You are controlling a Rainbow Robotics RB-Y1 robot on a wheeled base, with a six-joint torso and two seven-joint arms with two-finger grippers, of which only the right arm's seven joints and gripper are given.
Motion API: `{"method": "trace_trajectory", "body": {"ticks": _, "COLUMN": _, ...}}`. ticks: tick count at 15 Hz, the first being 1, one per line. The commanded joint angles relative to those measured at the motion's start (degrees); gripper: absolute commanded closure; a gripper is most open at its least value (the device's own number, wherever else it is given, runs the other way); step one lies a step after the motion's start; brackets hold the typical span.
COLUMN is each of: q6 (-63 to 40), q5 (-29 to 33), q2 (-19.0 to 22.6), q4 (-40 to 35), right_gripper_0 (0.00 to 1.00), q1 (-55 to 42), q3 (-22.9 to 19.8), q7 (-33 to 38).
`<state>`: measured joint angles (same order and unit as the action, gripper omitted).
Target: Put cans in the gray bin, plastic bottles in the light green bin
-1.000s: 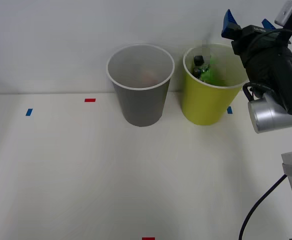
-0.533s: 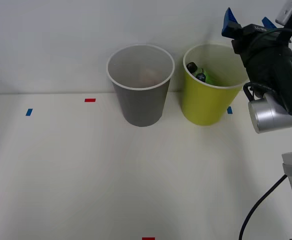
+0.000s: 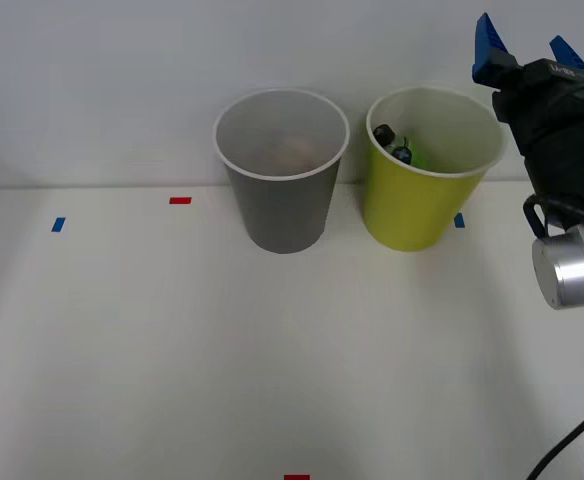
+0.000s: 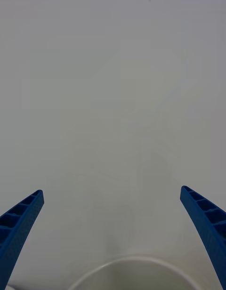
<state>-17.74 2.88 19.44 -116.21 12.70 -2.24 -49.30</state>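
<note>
Front view: my gripper (image 3: 528, 52) hangs wide and empty right of the green bin (image 3: 412, 215); swinging left could topple it.

Dark-gray bin (image 3: 281, 170) and yellow-green bin (image 3: 431, 168) showing white rims; blue ribbed fingers (image 4: 207, 224) appearing against pale wall (image 4: 113, 83)

My right claw (image 3: 528, 52) has moved away to the right of the light green bin (image 3: 412, 205), and the plastic bottles (image 3: 394, 146) inside have settled down.
</note>
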Motion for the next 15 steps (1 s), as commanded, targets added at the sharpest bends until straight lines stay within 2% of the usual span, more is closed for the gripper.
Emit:
{"method": "trace_trajectory", "body": {"ticks": 1, "q6": -0.02, "q5": -1.03, "q2": 1.21, "q4": -9.3, "right_gripper_0": 0.0, "q1": -11.56, "q3": 0.04, "q7": -0.09}}
{"method": "trace_trajectory", "body": {"ticks": 7, "q6": 1.83, "q5": 3.45, "q2": 1.83, "q4": -22.3, "right_gripper_0": 0.0, "q1": -34.32, "q3": 0.39, "q7": 1.14}}
{"method": "trace_trajectory", "body": {"ticks": 11, "q6": 8.07, "q5": 9.87, "q2": 1.74, "q4": -22.92, "right_gripper_0": 0.0, "q1": -45.49, "q3": 2.59, "q7": 2.63}}
{"method": "trace_trajectory", "body": {"ticks": 15, "q6": 16.51, "q5": 13.47, "q2": -1.86, "q4": -22.74, "right_gripper_0": 0.0, "q1": -57.88, "q3": 4.44, "q7": 3.34}}
